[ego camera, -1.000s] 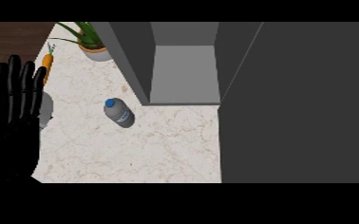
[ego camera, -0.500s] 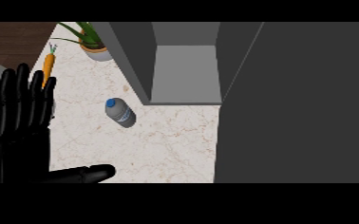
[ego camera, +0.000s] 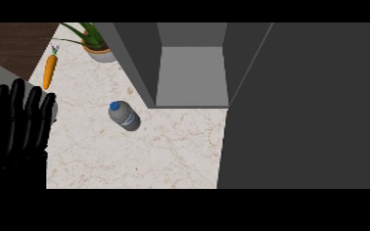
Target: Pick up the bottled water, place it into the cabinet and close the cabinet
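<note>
Blue-capped bottle (ego camera: 124,116) is set on the marble counter (ego camera: 145,161), near the front-left corner of the open cabinet (ego camera: 192,73) and not touching it. Upright or lying cannot be told. The bottle is not held by anything. Left hand (ego camera: 25,122) is moving at the left edge, fingers straight and up, holding nothing, well apart from the bottle. Right hand is out of view. Door (ego camera: 296,107) is swung open at right. Carrot (ego camera: 49,71) and plant (ego camera: 98,46) are placed far left.

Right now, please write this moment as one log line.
bottled water: on counter, untouched | cabinet: open | left hand: moving, open, left edge
</note>
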Robot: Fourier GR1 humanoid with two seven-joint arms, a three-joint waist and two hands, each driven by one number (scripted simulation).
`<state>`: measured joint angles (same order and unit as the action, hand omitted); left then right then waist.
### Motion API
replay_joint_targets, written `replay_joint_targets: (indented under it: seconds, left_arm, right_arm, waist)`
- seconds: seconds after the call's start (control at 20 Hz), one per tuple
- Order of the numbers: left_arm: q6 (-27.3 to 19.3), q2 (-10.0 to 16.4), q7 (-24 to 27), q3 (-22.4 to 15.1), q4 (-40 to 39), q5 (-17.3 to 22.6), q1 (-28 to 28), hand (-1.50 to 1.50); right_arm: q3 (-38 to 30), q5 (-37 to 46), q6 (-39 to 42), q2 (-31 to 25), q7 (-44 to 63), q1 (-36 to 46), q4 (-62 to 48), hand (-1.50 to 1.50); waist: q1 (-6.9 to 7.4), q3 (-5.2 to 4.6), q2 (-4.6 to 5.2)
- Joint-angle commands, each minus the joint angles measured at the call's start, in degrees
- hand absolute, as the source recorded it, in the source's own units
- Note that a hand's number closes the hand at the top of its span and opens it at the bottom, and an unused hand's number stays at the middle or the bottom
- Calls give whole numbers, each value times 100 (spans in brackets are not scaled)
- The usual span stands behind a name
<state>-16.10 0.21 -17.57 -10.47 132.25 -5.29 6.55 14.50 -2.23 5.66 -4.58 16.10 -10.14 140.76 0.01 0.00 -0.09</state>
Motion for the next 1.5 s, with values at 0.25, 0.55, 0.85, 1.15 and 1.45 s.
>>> replay_joint_targets:
  seconds: [0.25, 0.55, 0.85, 1.15, 1.45]
  left_arm:
    - [112, 323, -575, 172, 208, 51, 233, -150]
    - [72, 162, 19, 50, -596, -198, 205, -150]
    - [-9, 79, 425, 679, -1869, 171, -552, -150]
    - [371, 228, 1167, 903, -2259, 621, 233, -150]
    - [524, 119, 2043, 1256, -4077, 849, -511, -150]
  right_arm:
    - [328, 281, -231, 153, 447, -41, 504, -150]
    - [1449, 1273, -569, 367, 598, -103, 490, -150]
    - [1104, 869, -562, 198, 542, -2, 477, -150]
    - [1093, 772, -493, -52, 324, -379, 637, -150]
    - [823, 434, -567, -199, 873, -89, 1024, -150]
  waist:
    - [-2, -1, 2]
    - [-12, -4, -2]
    - [-39, -4, 9]
    - [-18, -2, -4]
    - [-71, -6, 12]
